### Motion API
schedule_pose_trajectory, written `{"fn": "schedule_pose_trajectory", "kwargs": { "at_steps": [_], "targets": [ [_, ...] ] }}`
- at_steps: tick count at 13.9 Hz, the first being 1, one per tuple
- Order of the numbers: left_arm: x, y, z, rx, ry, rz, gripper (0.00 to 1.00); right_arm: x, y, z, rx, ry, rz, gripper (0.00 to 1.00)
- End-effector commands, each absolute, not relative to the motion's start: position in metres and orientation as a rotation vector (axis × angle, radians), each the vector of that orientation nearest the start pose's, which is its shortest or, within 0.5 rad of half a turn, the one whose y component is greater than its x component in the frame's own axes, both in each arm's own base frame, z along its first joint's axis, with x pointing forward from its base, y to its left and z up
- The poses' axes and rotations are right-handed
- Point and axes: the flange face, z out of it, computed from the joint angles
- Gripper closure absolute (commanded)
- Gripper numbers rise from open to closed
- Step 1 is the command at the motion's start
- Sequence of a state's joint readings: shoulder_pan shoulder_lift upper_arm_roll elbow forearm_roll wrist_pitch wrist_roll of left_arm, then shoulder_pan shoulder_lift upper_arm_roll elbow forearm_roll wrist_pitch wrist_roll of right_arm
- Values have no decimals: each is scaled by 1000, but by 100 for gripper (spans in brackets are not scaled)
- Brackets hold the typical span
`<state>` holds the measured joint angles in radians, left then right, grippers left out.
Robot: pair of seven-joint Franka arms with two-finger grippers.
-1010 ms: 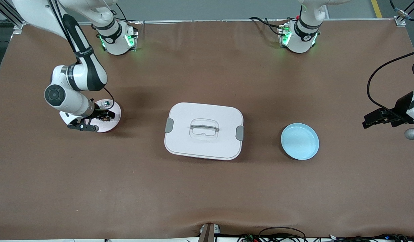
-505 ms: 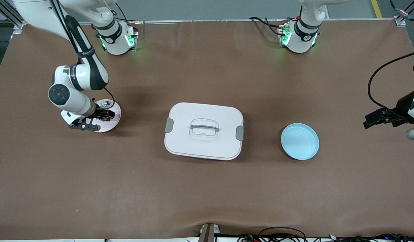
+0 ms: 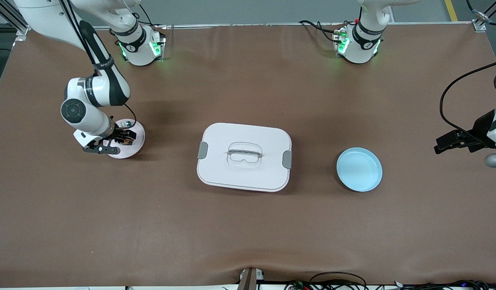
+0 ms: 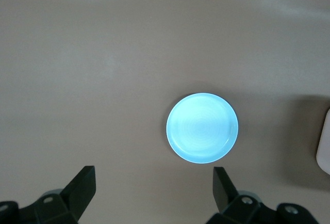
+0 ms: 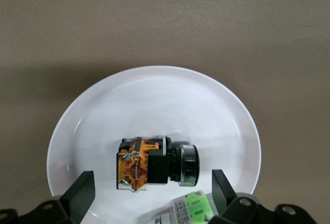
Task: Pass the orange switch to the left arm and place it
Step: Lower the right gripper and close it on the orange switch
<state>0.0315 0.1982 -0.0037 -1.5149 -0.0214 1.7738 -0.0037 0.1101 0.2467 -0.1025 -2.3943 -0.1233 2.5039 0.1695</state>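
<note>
Brown matte surface (image 3: 248, 225), slightly rippled at the edge nearest the front camera; grey floor past it. Large white lidded box (image 3: 244, 156) at centre. Orange switch (image 5: 154, 163) lies on the pale pink round plate (image 3: 138, 141); right claw (image 5: 149, 195) over it, jaws wide. Left claw (image 4: 154, 195) waits wide, above the surface by the round light-blue plate (image 3: 359, 169).

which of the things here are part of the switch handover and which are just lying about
Part of the job:
- orange switch, on the pink plate
- box, mid-table, to be avoided
- right tool, open over the switch
- left tool, open, waiting above the blue plate

Just lying about:
- green-marked piece beside the switch
</note>
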Motion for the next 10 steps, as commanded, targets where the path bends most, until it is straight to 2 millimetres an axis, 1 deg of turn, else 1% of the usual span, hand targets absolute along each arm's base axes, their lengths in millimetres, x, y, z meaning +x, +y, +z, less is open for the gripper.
{"fn": "schedule_pose_trajectory", "kwargs": {
  "at_steps": [1,3,7,8,10],
  "targets": [
    [629,11,560,-3170,-42,-117,0,482,-3,196,-3246,80,183,0],
    [628,4,562,-3176,-24,-122,0,481,-3,191,-3245,80,175,0],
    [628,-11,562,-3288,-45,-123,0,482,-8,182,-3243,91,162,0],
    [628,-17,562,-3311,-39,-123,0,482,-9,182,-3243,94,162,0],
    [628,-37,564,-3338,0,-123,0,483,-9,181,-3243,96,159,0]
  ]
}}
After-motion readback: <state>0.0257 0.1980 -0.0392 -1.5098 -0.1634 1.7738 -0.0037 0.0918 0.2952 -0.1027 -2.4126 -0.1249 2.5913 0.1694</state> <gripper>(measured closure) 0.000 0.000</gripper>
